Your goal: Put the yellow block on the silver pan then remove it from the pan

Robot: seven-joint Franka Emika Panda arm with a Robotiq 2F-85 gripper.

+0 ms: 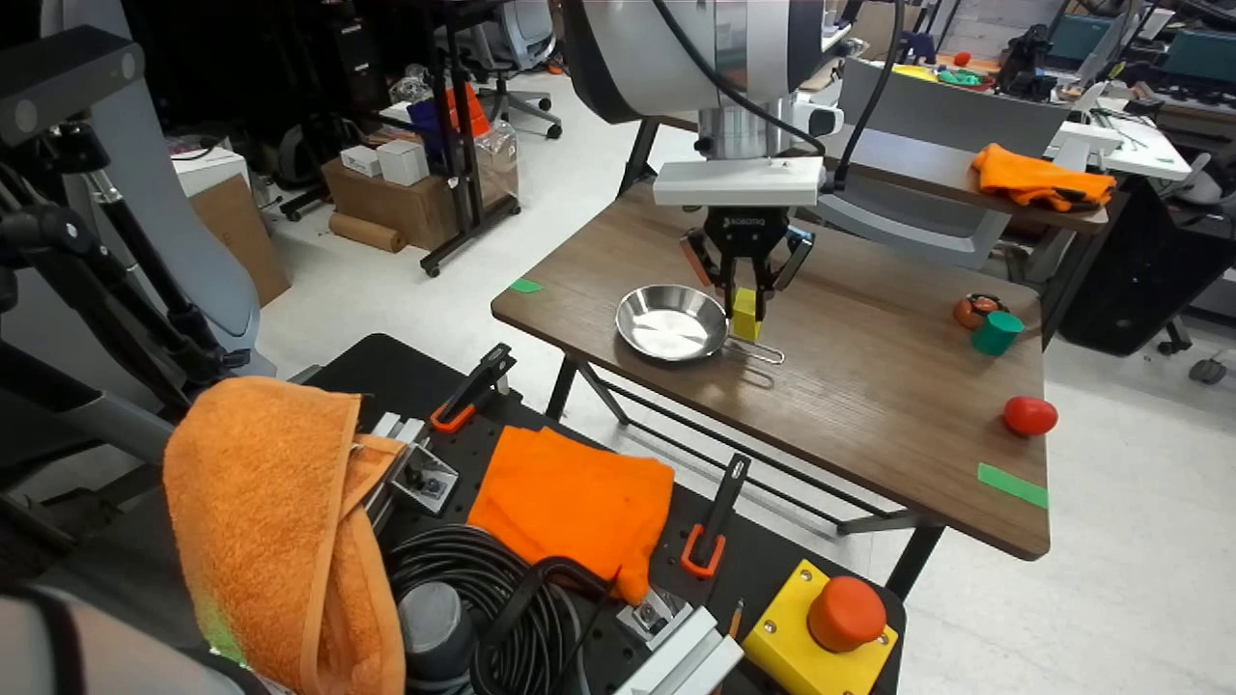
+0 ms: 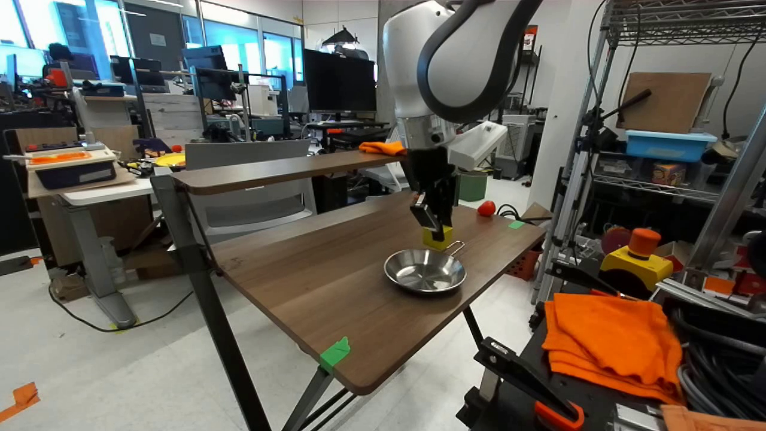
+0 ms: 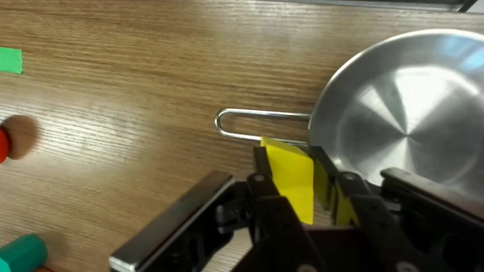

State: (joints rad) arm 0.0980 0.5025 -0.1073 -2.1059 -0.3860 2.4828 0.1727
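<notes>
My gripper (image 1: 744, 311) is clamped on the block (image 3: 290, 172), one finger on either side of it. I hold it just beside the pan (image 2: 425, 270), near its handle (image 3: 264, 113), part of which it covers in the wrist view. Whether the block touches the desk (image 1: 869, 386) I cannot tell. The pan sits flat there, well apart from a red ball (image 1: 1030, 416) and a green piece (image 1: 997, 333).

The scene is bright — windows (image 2: 60, 21) in an exterior view burn toward blue-white, while a background corner (image 1: 232, 77) in an exterior view sinks near black. In the wrist view, light streaks the pan (image 3: 404, 124), pale sheen lies over the table (image 3: 94, 128), a red object (image 3: 3, 145) casts a soft shadow — and the fingers (image 3: 261, 187) look slightly blurred.
</notes>
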